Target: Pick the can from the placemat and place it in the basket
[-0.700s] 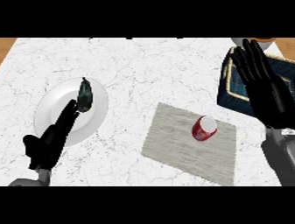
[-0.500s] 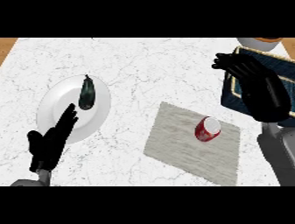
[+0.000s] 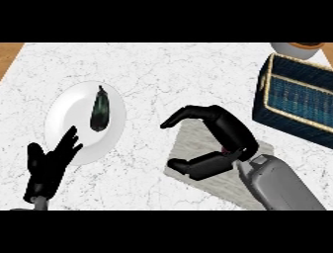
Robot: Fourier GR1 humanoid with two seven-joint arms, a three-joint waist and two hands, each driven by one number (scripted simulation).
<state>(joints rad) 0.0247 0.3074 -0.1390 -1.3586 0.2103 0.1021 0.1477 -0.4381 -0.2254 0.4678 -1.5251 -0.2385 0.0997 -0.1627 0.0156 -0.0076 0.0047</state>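
Fingers and thumb of the right hand (image 3: pixel 224 136) are arched over the placemat (image 3: pixel 190 136), the fingers curled at the top and the thumb curled at the bottom, so that a hollow is left between them. The can is not visible; it is judged to be hidden under that hand, since a little red shows at the palm's edge, but whether it is already clasped cannot be told. The hand is set across the mat from five o'clock, presumably so that the can is taken from above and from both sides.

The basket (image 3: pixel 308 101) is placed at two o'clock from the mat, well apart from it, with its dark blue inside open upward; nothing is seen in it. A lift and a carry toward two o'clock are judged to be needed once the can is held, with the near rim to be cleared.

The left hand (image 3: pixel 49 165) is kept at eight o'clock above the table (image 3: pixel 169 69), fingers straight and spread, held over the near edge of the white plate (image 3: pixel 70 136). A dark vegetable (image 3: pixel 100 108) is laid on that plate. Part of a bowl (image 3: pixel 297 48) is seen at the far edge, behind the basket.
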